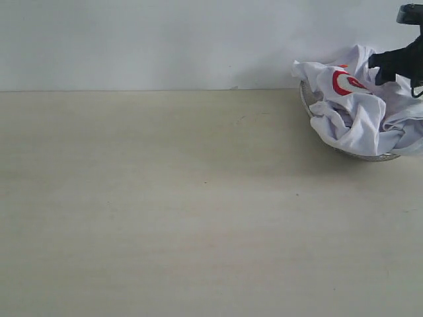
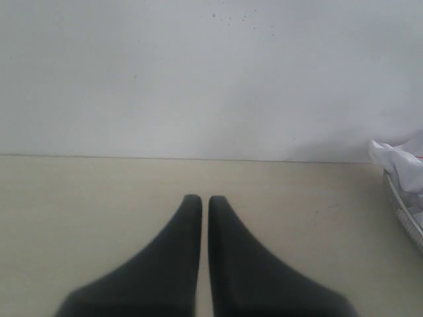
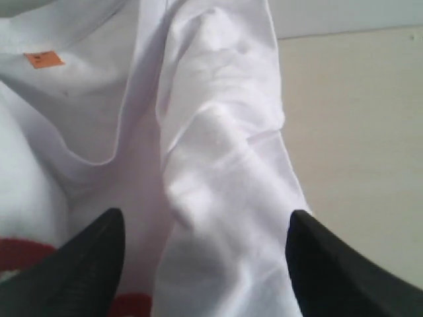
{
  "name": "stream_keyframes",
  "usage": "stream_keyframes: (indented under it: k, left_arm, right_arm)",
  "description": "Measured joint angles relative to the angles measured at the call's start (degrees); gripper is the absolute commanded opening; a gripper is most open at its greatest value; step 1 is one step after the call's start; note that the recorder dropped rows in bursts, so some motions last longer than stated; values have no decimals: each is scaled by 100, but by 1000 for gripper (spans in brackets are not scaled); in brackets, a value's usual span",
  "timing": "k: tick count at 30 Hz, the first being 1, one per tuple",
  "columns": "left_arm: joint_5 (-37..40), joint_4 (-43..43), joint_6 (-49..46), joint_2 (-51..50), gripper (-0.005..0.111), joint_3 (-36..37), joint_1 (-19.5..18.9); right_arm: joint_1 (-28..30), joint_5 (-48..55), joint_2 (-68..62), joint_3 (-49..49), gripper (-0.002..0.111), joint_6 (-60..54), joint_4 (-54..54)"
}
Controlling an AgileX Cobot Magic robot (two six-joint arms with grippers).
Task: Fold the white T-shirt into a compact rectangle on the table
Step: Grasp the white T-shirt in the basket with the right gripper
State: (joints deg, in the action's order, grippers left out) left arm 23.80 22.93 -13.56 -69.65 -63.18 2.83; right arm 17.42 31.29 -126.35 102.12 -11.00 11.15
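Note:
The white T-shirt [image 1: 353, 112] lies crumpled in a heap inside a round wire basket [image 1: 370, 156] at the far right of the table [image 1: 165, 211]. Part of its red print shows on top. My right gripper [image 1: 390, 66] hangs over the heap. In the right wrist view it [image 3: 206, 218] is open wide, with a ridge of the shirt [image 3: 218, 165] between the two fingers; I cannot tell if they touch it. The orange neck tag [image 3: 43, 59] shows beyond them. My left gripper [image 2: 200, 198] is shut and empty, high over bare table [image 2: 79, 198], out of the exterior view.
A pale wall runs along the table's far edge. From the left wrist view the basket's rim [image 2: 403, 211] and a bit of white cloth [image 2: 396, 158] sit at the frame's edge. Bare tabletop [image 3: 357, 132] shows beside the shirt.

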Motion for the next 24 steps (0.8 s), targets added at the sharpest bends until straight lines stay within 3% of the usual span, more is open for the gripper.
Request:
stream_keyframes:
  k: [11, 14, 18, 24]
  left_arm:
    - [0, 0, 0, 0, 5, 0, 0]
    - [0, 0, 0, 0, 5, 0, 0]
    - [0, 0, 0, 0, 5, 0, 0]
    - [0, 0, 0, 0, 5, 0, 0]
  right_arm:
    - [0, -116, -263, 0, 61, 434, -565]
    - [0, -130, -318, 0, 47, 446, -590]
    - [11, -153, -341, 0, 3, 446, -633]
    - [21, -89, -279, 0, 0, 526, -621]
